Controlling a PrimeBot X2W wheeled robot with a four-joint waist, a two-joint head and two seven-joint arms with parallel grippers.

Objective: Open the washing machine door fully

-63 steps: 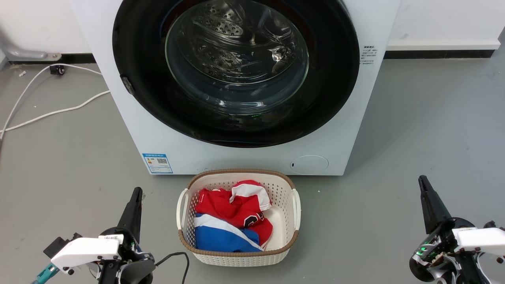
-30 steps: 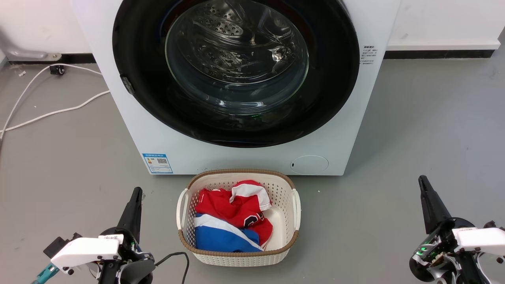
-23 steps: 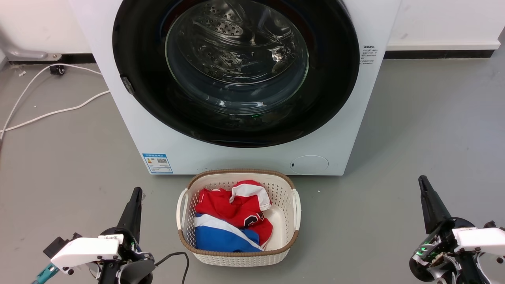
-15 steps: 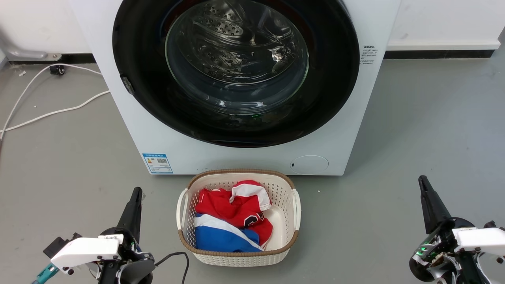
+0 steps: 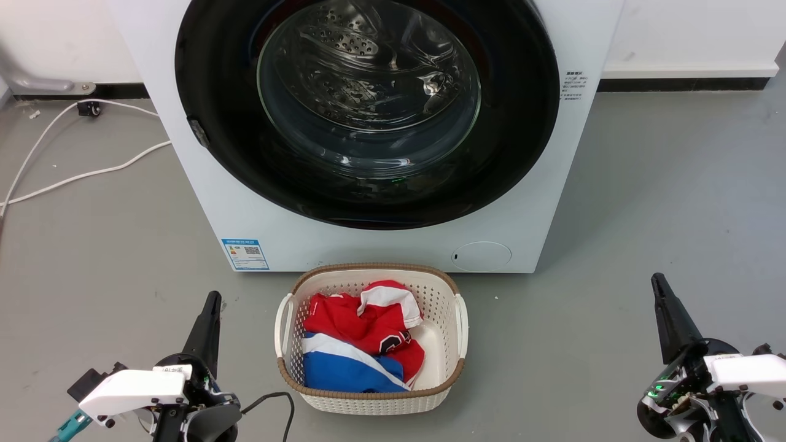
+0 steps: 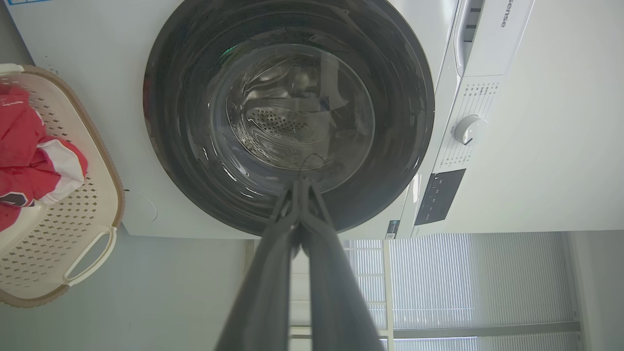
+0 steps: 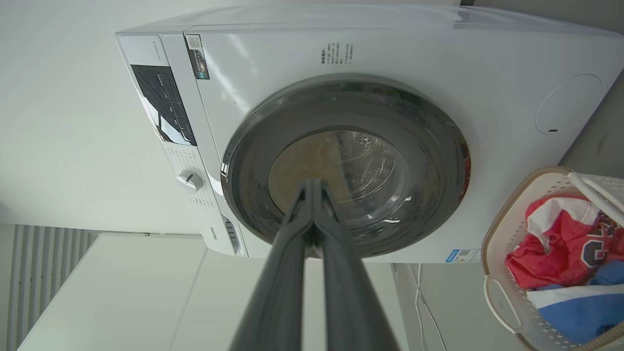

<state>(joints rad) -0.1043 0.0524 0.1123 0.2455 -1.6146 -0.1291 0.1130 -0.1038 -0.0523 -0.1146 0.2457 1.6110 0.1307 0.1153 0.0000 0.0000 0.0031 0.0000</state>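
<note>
We are facing the shut washing machine door (image 5: pixel 368 110), well ahead of our left gripper (image 5: pixel 212 301) and right gripper (image 5: pixel 657 282), both pressed together, its left-rim grey catch (image 5: pixel 196 132) lying nearer the left one.

Light was bright and even. The washing machine door (image 5: pixel 368 110) showed white glints on its glass (sharpest in the head view). The washer (image 5: pixel 528 209) cast a faint shadow on the floor (image 5: pixel 675 245). In the wrist views the left gripper (image 6: pixel 300 183) and right gripper (image 7: pixel 312 183) were blurred.
</note>
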